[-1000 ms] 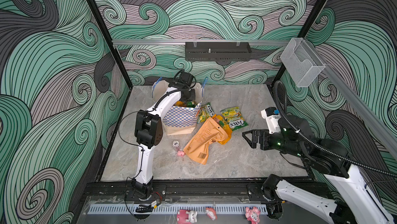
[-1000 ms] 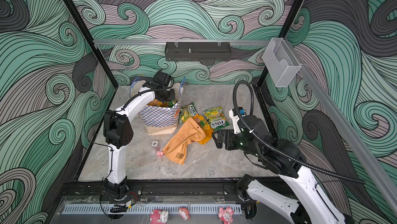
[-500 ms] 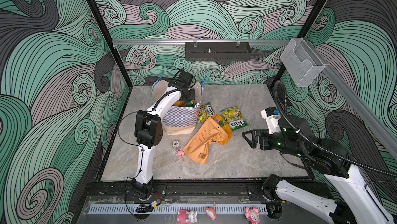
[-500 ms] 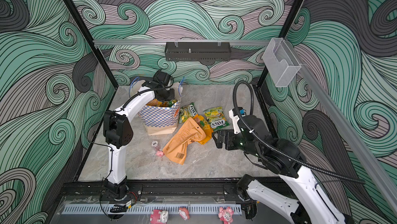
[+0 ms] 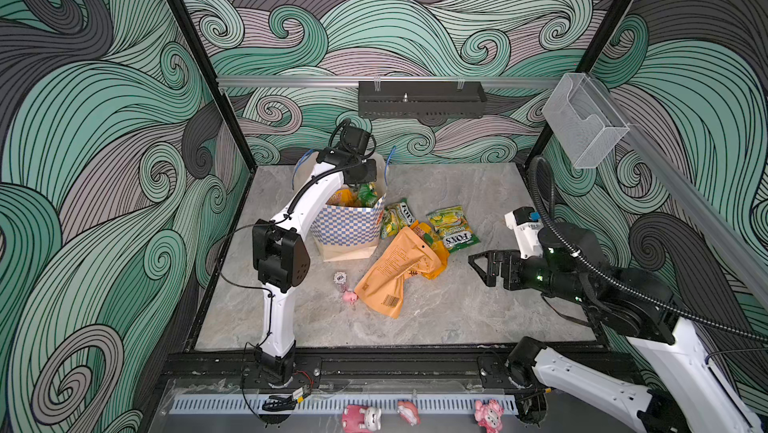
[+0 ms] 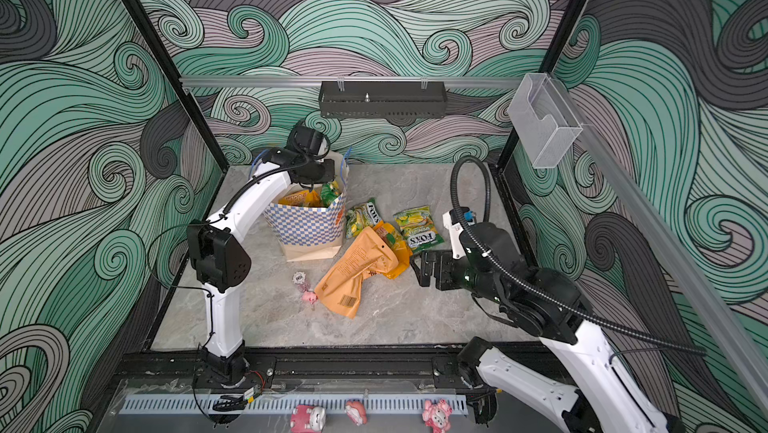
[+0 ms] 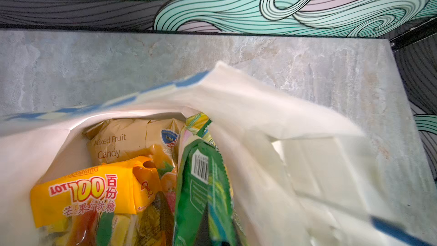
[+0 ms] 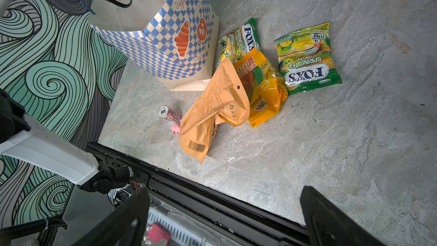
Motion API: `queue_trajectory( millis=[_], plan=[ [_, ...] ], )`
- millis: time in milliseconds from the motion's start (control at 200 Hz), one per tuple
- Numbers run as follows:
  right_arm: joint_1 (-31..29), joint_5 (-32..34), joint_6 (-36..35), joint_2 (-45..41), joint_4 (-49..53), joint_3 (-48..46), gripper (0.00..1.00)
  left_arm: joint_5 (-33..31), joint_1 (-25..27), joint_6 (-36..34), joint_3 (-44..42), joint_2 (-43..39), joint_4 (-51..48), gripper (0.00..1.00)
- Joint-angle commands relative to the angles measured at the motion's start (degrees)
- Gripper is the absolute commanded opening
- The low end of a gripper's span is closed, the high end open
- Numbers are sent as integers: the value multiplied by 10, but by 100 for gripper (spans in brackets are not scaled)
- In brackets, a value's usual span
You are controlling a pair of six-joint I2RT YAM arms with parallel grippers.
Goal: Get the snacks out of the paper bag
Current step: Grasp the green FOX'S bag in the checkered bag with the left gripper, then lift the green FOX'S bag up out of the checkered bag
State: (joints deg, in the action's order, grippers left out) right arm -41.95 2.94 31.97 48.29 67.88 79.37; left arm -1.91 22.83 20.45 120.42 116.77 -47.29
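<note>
Fingers (image 8: 331, 221) of my right gripper (image 5: 478, 271) wide apart, empty, right of paper bag (image 5: 349, 231). Four snacks (image 5: 453, 229) out, beside bag. Farther: left gripper (image 5: 361, 183) inside bag mouth, pinched on green pouch (image 7: 203, 185). Next, I judge: straight lift clear of rim.

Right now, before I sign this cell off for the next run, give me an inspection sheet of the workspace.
Surface: grey stone-look tabletop, no spill seen.
Job's things: paper bag upright, pouches inside; two FOX'S bags, tan barcoded pouch and orange-yellow bag lie out beside it.
Clutter: chip stack and pink pig by the tan barcoded pouch.
Hands: left hand in the bag mouth, shut on green pouch; right hand open, empty.
Cables: black hose loops over the right arm.
Surroundings: wave-patterned walls, black tray, clear box.
</note>
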Motion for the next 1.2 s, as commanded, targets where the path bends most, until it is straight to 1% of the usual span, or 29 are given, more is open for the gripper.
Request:
queue_trajectory(
  millis=[0, 320, 595, 846, 1006, 1196],
  plan=[
    [-3, 3, 2, 3, -9, 10, 99, -2, -6, -12, 35, -38, 12, 0],
    [-3, 2, 3, 3, -11, 13, 99, -5, -6, -15, 61, -63, 9, 0],
    [-3, -2, 4, 7, -14, 13, 99, -7, -6, -19, 115, -90, 10, 0],
    [-3, 2, 5, 14, -18, 37, 99, -11, -5, -21, 160, -114, 15, 0],
    [-3, 10, 9, 18, -35, 61, 99, 9, -4, -13, 179, -131, 35, 0],
    [-3, 35, 13, 15, -65, 82, 99, 37, 5, 11, 211, -145, 63, 0]
  ],
)
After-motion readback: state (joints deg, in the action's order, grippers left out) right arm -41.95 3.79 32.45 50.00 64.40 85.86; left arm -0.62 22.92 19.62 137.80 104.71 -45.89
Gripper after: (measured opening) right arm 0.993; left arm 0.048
